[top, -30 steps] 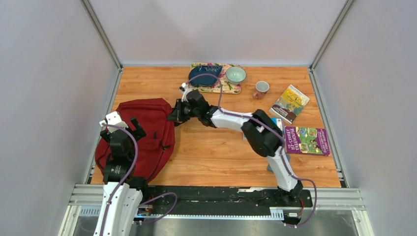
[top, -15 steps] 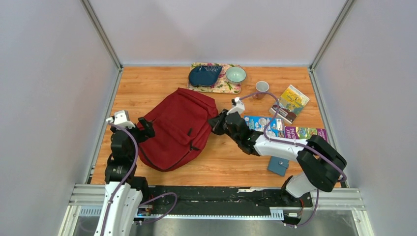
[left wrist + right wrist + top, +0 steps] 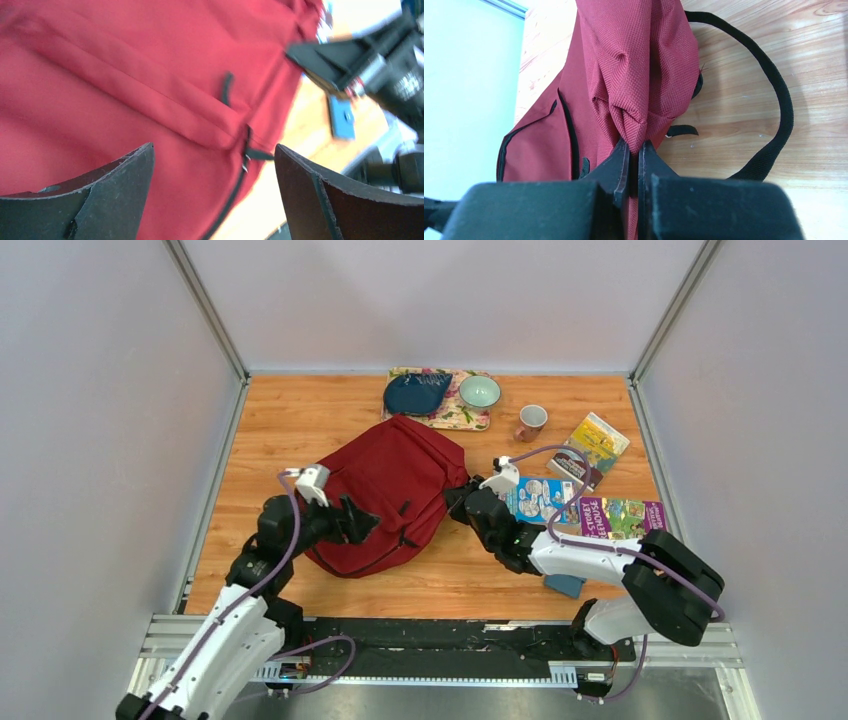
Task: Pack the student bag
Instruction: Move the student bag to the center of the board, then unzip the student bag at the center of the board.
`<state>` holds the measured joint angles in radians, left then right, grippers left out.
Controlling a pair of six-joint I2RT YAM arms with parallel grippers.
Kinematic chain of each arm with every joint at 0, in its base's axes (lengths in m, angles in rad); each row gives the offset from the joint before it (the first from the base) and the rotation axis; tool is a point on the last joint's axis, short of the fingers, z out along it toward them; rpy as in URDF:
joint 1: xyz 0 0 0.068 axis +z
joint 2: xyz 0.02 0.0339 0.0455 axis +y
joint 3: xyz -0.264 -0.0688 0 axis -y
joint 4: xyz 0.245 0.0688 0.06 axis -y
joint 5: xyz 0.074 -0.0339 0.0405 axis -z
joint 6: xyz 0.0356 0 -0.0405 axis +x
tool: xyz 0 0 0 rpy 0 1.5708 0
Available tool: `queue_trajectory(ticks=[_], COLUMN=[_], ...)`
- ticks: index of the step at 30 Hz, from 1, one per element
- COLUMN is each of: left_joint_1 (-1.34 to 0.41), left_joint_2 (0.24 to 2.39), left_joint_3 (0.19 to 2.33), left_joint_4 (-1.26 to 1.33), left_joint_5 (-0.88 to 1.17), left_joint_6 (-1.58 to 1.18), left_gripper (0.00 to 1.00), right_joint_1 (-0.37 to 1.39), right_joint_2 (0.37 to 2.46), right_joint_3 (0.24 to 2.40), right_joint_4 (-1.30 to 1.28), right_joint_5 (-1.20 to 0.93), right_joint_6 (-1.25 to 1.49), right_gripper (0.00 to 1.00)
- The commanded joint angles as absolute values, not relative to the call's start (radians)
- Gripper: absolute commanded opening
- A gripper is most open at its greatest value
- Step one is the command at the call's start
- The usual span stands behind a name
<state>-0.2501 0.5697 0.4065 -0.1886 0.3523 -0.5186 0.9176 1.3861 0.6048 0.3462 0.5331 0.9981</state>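
Note:
The dark red student bag [image 3: 395,485] lies flat in the middle of the wooden table, front pocket and black zippers up. My right gripper [image 3: 458,502] is at its right edge, shut on a pinched fold of the red fabric [image 3: 636,127]; a black strap [image 3: 781,100] loops over the wood beside it. My left gripper [image 3: 362,523] hovers over the bag's near-left part, open, nothing between its fingers [image 3: 120,200]. Under it I see a black zipper pull [image 3: 246,156] on the red cloth.
A flowered tray [image 3: 462,418] at the back holds a dark blue pouch [image 3: 414,393] and a green bowl [image 3: 480,391]. A mug [image 3: 531,421], three picture books [image 3: 592,448] [image 3: 540,498] [image 3: 625,514] and a small blue wallet [image 3: 565,585] lie on the right.
The right gripper dragged the bag rightward from the left edge to the table's middle. The left arm swung right and forward, over the bag's near-left part, jaws still open.

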Motion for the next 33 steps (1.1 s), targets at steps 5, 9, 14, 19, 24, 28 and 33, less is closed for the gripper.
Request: queue_trajectory(ticks=[5,9,14,19,24,28,33], left_joint_1=[-0.636,-0.708,-0.758,-0.782,-0.787,-0.785,-0.788], left_joint_2=[0.659,0.731,0.808,0.833,0.856,0.885,0.896], left_joint_3=[0.428,0.420,0.416,0.393,0.399,0.408,0.397], left_joint_4=[-0.213,-0.131,-0.061,0.040,0.087,0.097,0.133], left_joint_5=[0.123,0.112,0.069,0.002,-0.031,-0.020,0.020], left_joint_6=[-0.474,-0.476,-0.479,-0.500,-0.500,-0.503,-0.518], left_gripper=[0.88,0.82,0.79,0.72,0.66,0.60,0.51], right_joint_1=[0.916,0.914,0.914,0.914,0.916,0.916,0.916], right_joint_2=[1.345,1.336,1.319,1.315,1.310,1.310,1.312], right_joint_3=[0.647,0.647,0.644,0.643,0.641,0.641,0.640], right_joint_4=[0.376,0.370,0.367,0.368,0.373,0.376,0.377], right_joint_5=[0.577,0.561,0.546,0.523,0.506,0.494,0.485], right_joint_6=[0.996,0.989,0.977,0.968,0.962,0.959,0.957], right_gripper=[0.00,0.00,0.00,0.00,0.00,0.00,0.00])
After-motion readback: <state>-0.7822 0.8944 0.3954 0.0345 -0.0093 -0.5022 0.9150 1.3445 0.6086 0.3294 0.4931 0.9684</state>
